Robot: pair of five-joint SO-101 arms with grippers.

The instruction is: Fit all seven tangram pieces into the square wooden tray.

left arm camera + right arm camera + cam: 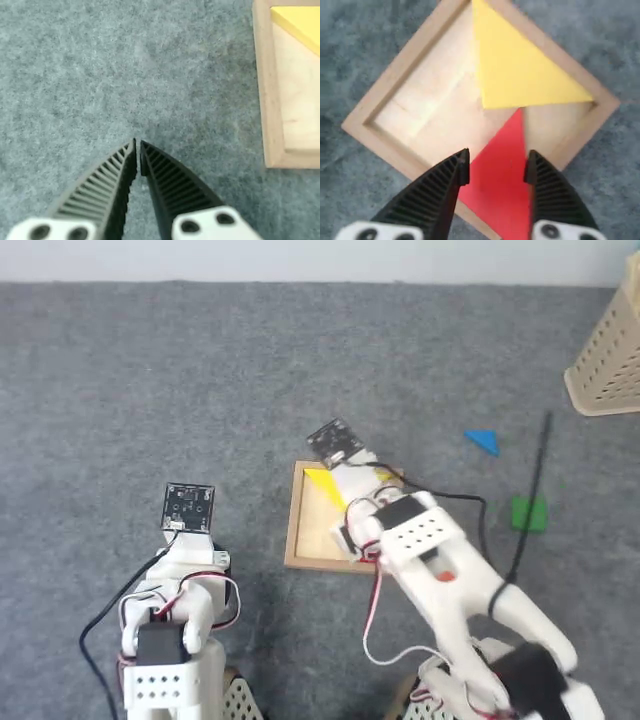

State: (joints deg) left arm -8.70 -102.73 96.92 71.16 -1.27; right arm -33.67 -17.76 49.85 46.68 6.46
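Observation:
The square wooden tray (293, 530) lies at the table's middle, with a yellow triangle (323, 483) in its far corner. My right arm (420, 530) hangs over the tray. In the right wrist view my right gripper (497, 160) is shut on a red triangle (502, 180), whose tip points at the yellow triangle (520, 70) and whose wide end overlaps the tray's rim (385, 95). My left gripper (137, 146) is shut and empty over bare carpet, to the left of the tray's rim (267, 100). A blue triangle (483, 441) and a green square (528, 513) lie on the carpet to the right.
A beige perforated basket (608, 350) stands at the far right edge. A black cable (530, 490) rises from my right arm, over the green piece and to the right of the blue one. Grey carpet stretches open to the left and far side of the tray.

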